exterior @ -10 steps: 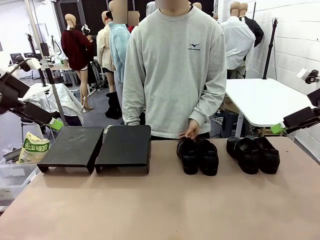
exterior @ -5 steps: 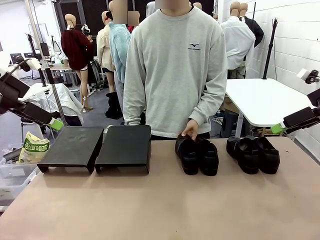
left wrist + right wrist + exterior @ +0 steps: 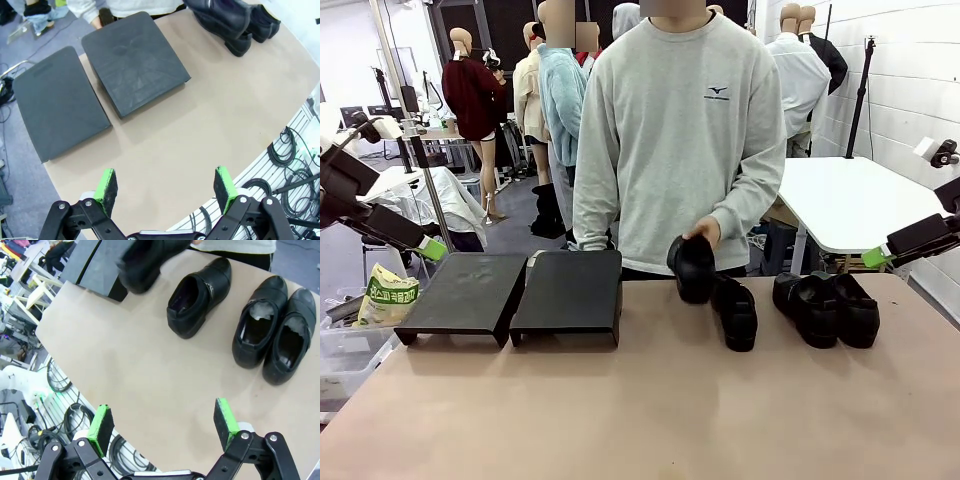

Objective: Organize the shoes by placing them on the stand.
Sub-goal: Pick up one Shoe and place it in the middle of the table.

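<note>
Shoe (image 3: 693, 268) is up in the person's hand (image 3: 703, 233) mid-frame; we'd land it flat on the stand (image 3: 570, 282), left. Our jaws are wide, empty.

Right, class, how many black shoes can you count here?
4 shoes: one lifted in the person's hand, one on the table below it, two paired toward the robot's right.

Looking level across the table (image 3: 620, 420) from the robot's side, facing the person (image 3: 670, 140) at the far edge. Peering steeply down from high at either side in the wrist views, both sharing the stand (image 3: 135, 65) and shoes (image 3: 215, 277) with the front.
</note>
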### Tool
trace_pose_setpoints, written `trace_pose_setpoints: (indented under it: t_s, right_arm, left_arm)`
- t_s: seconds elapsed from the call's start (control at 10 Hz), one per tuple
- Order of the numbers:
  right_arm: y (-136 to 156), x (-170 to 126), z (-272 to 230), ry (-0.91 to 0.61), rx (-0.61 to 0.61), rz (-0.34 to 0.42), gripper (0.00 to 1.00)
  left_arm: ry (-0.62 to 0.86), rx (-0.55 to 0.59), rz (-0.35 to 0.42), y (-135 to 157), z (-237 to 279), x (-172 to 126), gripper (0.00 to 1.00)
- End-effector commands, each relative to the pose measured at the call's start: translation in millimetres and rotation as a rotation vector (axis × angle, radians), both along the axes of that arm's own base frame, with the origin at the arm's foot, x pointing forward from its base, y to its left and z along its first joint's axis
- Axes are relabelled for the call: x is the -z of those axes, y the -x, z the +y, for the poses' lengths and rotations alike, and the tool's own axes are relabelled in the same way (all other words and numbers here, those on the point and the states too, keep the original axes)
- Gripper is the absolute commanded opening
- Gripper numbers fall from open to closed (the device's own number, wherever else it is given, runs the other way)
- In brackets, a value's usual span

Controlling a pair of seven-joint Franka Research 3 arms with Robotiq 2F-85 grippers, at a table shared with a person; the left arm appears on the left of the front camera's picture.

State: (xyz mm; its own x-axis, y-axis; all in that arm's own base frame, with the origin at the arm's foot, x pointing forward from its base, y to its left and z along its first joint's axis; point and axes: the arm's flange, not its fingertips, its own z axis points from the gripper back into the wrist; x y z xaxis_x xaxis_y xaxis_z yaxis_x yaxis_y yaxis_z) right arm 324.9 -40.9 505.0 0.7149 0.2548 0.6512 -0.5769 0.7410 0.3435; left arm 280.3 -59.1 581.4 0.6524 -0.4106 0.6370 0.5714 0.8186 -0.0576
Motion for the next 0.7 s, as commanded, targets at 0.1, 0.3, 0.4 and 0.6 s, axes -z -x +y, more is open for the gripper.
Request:
trace_pose_setpoints:
  t_s: [0.1, 0.3, 0.4, 0.6]
  right_arm:
    - [-1, 1, 0, -0.019, -0.020, -0.006, 1.00]
    - [-15, -9, 1, 0.009, 0.031, 0.043, 1.00]
    - [-31, -18, 4, 0.038, 0.052, 0.070, 1.00]
    - [-60, -35, 20, 0.098, 0.088, 0.097, 1.00]
  left_arm:
    - [-0.013, 0.003, 0.003, 0, 3, 1, 1.00]
    - [-0.013, 0.003, 0.003, 0, 3, 1, 1.00]
    - [-0.013, 0.003, 0.003, 0, 3, 1, 1.00]
    - [-0.013, 0.003, 0.003, 0, 3, 1, 1.00]
